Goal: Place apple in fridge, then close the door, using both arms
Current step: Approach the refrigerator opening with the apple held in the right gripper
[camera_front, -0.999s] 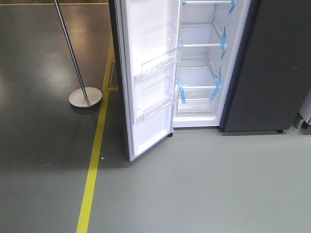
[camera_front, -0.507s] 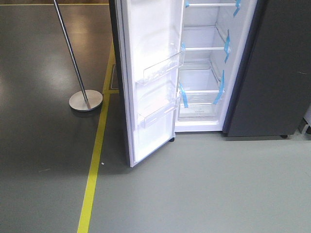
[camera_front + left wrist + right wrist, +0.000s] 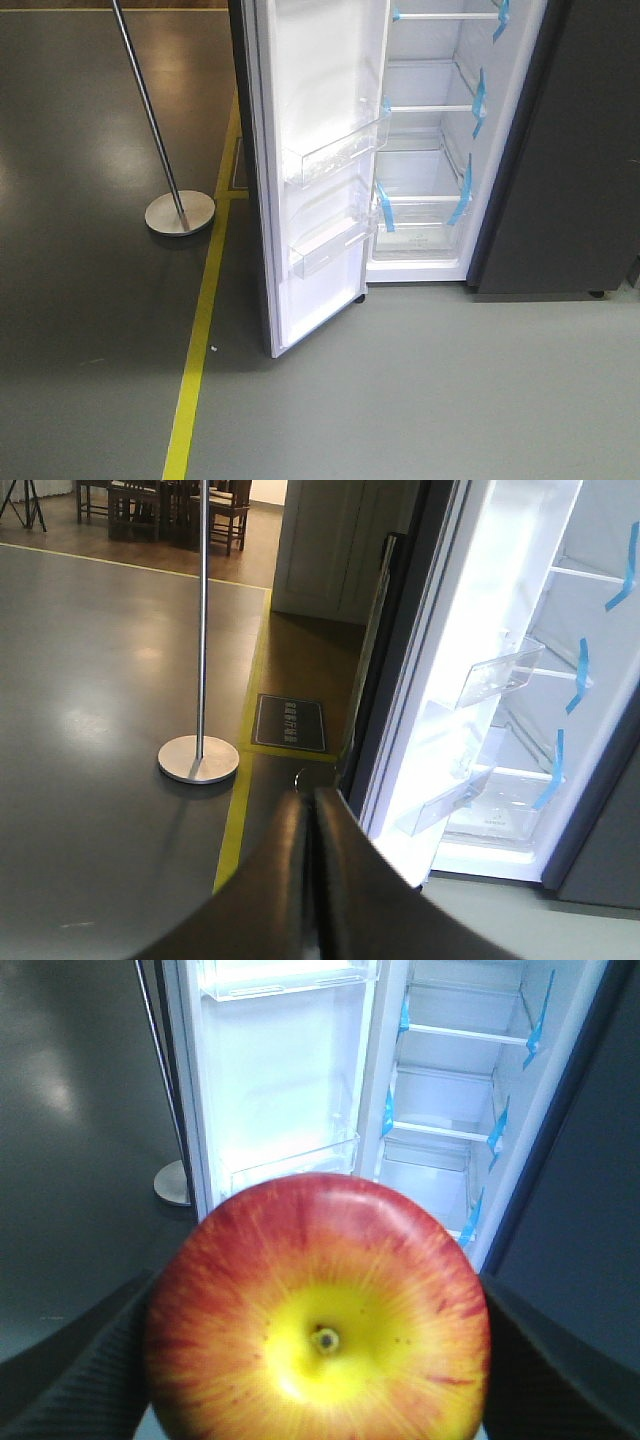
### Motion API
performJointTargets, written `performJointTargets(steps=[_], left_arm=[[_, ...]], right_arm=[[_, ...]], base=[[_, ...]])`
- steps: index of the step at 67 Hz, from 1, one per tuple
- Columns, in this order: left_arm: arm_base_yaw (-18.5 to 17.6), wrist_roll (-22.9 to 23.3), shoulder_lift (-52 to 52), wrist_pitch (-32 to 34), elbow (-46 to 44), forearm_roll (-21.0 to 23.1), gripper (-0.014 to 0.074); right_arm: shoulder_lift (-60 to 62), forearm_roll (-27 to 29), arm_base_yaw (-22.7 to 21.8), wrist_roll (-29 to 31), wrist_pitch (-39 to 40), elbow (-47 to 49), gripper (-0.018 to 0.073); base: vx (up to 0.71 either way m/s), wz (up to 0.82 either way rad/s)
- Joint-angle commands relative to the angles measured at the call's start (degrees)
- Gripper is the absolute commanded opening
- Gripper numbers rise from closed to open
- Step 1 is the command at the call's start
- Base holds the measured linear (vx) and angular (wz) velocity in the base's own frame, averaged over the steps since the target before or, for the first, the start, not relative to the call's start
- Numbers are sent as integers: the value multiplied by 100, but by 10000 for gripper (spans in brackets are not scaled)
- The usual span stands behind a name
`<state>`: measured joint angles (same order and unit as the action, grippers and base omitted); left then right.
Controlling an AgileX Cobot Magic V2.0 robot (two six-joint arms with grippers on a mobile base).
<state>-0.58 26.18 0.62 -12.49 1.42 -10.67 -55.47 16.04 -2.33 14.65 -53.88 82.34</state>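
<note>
Fridge now closer: approach progressing. Right end effector grips apple; left end effector closed, empty.

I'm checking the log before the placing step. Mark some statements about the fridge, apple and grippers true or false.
1. The door of the fridge stands open. True.
2. The apple lies on a shelf. False: the right gripper holds it in front of the fridge.
3. The left gripper is open. False: it is shut, holding nothing.
4. A chrome pole stands left of the door. True.
</note>
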Motion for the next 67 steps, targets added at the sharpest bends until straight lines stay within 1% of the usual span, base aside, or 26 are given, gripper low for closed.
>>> performJointTargets(steps=[1,67], left_arm=[[8,20,91,418,-107,16,-7],[8,20,91,418,-107,16,-7]], right_arm=[[49,78,-1,28,473,166,204],[49,78,-1,28,473,166,204]], base=[[9,2],[10,1]])
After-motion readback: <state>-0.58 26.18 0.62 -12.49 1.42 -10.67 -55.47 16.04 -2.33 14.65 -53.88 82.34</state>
